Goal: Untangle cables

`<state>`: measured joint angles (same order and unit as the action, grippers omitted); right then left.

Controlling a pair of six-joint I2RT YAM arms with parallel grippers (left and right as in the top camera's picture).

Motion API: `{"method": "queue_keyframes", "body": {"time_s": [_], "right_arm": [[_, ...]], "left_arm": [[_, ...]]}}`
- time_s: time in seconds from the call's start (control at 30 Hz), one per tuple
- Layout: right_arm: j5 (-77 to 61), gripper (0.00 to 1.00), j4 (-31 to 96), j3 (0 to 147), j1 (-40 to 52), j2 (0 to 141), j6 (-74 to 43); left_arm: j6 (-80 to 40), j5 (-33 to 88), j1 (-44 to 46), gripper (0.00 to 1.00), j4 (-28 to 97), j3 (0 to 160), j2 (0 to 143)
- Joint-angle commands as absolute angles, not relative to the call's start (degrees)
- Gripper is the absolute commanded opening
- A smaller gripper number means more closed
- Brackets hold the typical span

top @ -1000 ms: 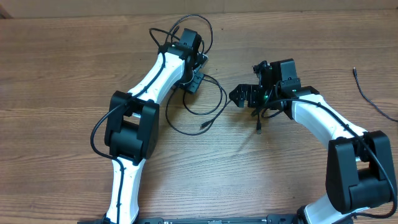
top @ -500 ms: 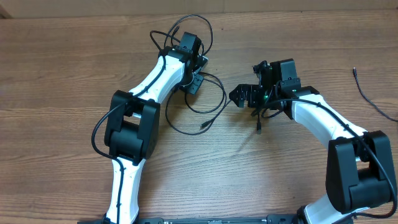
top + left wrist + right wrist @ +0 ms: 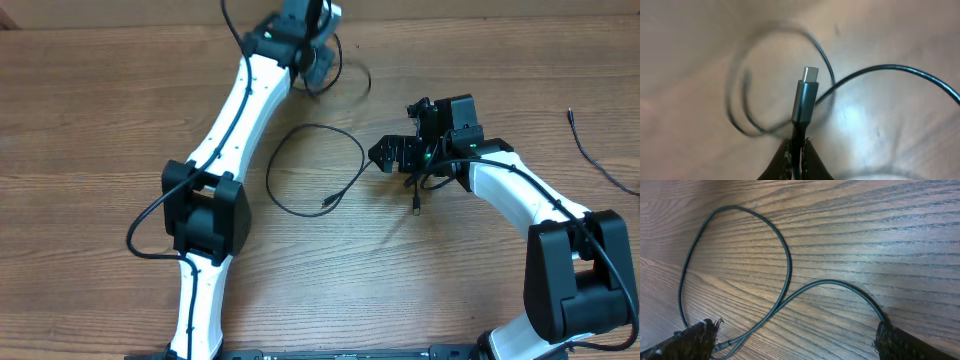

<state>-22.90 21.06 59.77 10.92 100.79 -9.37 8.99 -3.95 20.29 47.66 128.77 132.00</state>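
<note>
Your tally: two arms, left arm (image 3: pixel 235 110) and right arm (image 3: pixel 520 195). You count three cables about the table (image 3: pixel 90 140): far-edge cable (image 3: pixel 805 100), mid-table looped cable (image 3: pixel 315 125), right-edge cable (image 3: pixel 583 150).

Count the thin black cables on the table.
4. One cable pinched in the left gripper at the far edge; a loop mid-table; a short end by the right gripper; a strand at the right edge. Arms may hide more.

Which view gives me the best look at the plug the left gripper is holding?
Left wrist: the plug stands sharp above the shut left gripper. Overhead, it cannot be made out; right wrist shows only a cable loop.
</note>
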Motion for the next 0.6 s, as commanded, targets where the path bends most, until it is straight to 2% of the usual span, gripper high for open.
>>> {"method": "queue_keyframes", "body": {"time_s": [0.0,0.4,0.57], "right_arm": [[-22.6,1.00,20.9,59.9,11.0,100.7,-9.1],[-22.6,1.00,20.9,59.9,11.0,100.7,-9.1],[-22.6,1.00,20.9,59.9,11.0,100.7,-9.1]], "left_arm": [[8.6,-7.1,18.1,0.04,43.9,129.5,131.0],[-11.2,-7.0,12.2,0.04,32.2,129.0,140.1],[-14.4,-6.6,12.5,0.04,31.5,129.0,146.8]]}}
